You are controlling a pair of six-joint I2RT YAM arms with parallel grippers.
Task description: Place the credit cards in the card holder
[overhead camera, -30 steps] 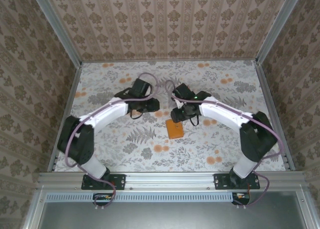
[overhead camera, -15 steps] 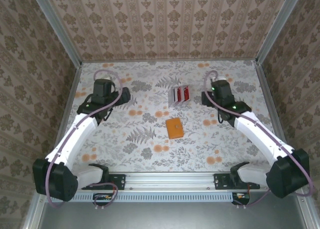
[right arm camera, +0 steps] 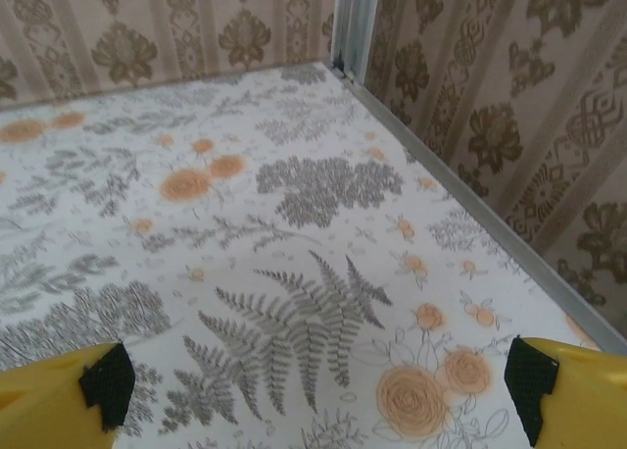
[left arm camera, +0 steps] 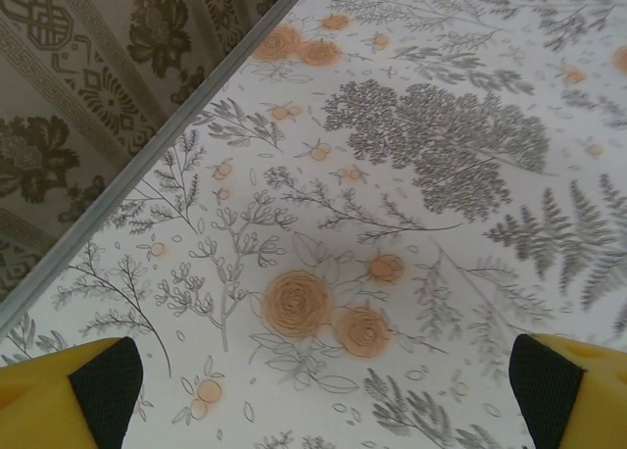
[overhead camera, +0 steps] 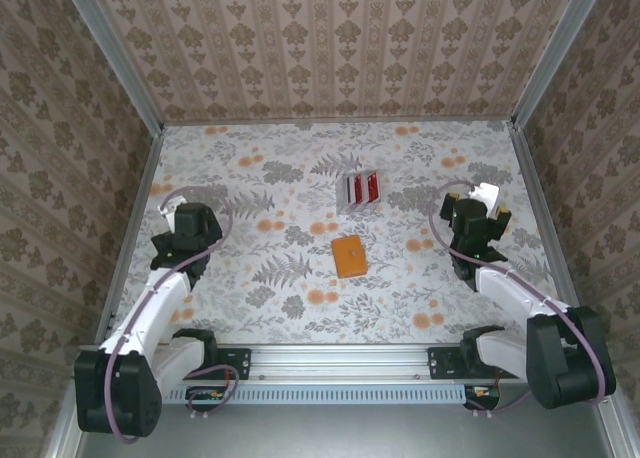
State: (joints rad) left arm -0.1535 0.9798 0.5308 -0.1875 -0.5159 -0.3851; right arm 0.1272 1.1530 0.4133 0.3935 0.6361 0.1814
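The orange card holder (overhead camera: 349,256) lies flat and closed in the middle of the flowered table, with nothing touching it. The credit cards are hidden from view. My left gripper (overhead camera: 185,233) is drawn back to the left side, well away from the holder. In the left wrist view the left gripper (left arm camera: 323,390) is open, its yellow fingers (left arm camera: 59,395) wide apart over bare tablecloth. My right gripper (overhead camera: 480,218) sits folded back at the right side. The right wrist view shows that gripper (right arm camera: 318,390) open and empty above a fern print.
A clear rack with red strips (overhead camera: 362,189) stands just behind the card holder. Metal rails and papered walls (overhead camera: 130,208) close the table on the left, right and back. The right wall's rail (right arm camera: 460,199) runs close to my right gripper.
Both arms have pulled back from the card holder in the middle to the near left and right sides. Both grippers have opened. The rack came into view.
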